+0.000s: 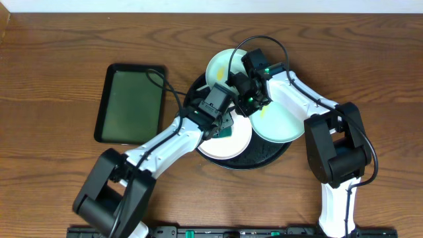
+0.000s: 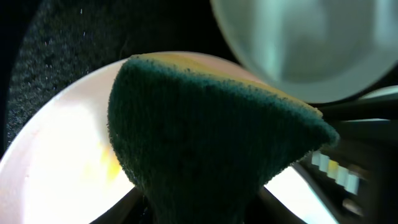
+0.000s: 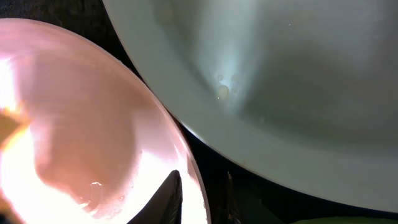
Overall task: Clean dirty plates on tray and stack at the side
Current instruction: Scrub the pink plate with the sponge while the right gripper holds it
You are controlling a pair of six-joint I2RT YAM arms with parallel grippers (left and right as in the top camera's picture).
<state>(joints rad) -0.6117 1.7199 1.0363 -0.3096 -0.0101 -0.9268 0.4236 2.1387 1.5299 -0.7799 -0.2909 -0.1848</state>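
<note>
Locate the round black tray (image 1: 274, 153) at the centre of the bench (image 1: 53, 59). All three plates are on it: one mint plate (image 1: 221, 66) at the tray's upper edge, a second mint plate (image 1: 284, 122) at the right, and the white plate (image 1: 231, 144) at the lower left. The left hand (image 1: 223, 124) is clenched on a green sponge (image 2: 199, 143) over the white plate, which bears a yellowish smear. The right hand (image 1: 254, 99) sits between the two mint plates; it is slightly open and empty.
</note>
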